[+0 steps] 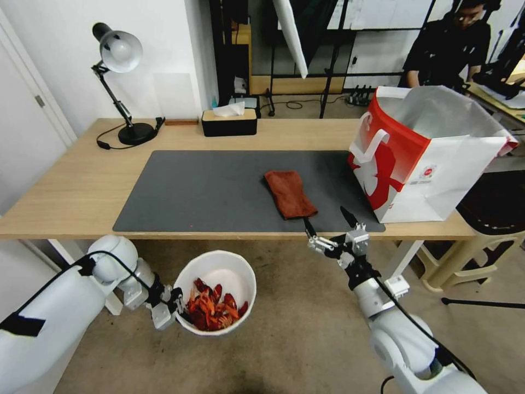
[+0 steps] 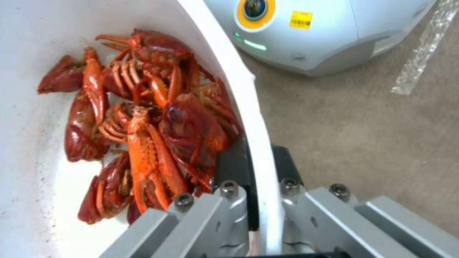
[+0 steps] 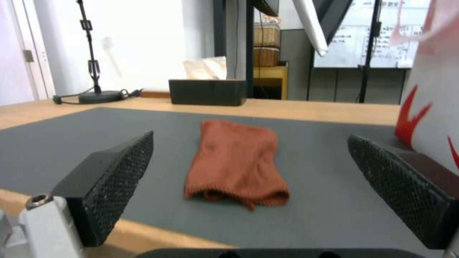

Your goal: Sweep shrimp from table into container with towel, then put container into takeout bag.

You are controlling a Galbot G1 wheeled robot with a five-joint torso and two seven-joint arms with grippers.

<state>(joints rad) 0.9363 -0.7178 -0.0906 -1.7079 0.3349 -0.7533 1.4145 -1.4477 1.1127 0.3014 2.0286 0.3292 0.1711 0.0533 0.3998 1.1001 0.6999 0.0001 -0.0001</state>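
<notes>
Shrimp (image 1: 212,308) sit heaped in the round white container (image 1: 224,269), which hangs in the air below the near edge of the surface (image 1: 71,180), over the floor and not resting on anything. The left end effector (image 1: 178,307) has the container by its rim, one finger inside against the wall and one outside, clamped tight on it; the left wrist view shows the white wall (image 2: 249,107) running straight between the two fingers, with the red shells (image 2: 157,136) piled right up against the inner one.

On the dark grey mat (image 1: 191,191) the rust-red towel (image 1: 289,193) lies flat and alone, its near end toward the front edge. The right end effector (image 1: 330,220) hovers just off that front edge, level with the top, fingers spread wide and holding nothing. From the right wrist view the towel (image 3: 236,163) lies between and beyond the two black ridged pads (image 3: 119,172), untouched by either.

At the right end of the surface stands the red and white takeout bag (image 1: 421,158), upright, its mouth open and its white handle (image 1: 371,143) hanging on the side facing the towel. A black tissue box (image 1: 228,121) and a desk lamp (image 1: 117,52) stand along the far edge.
</notes>
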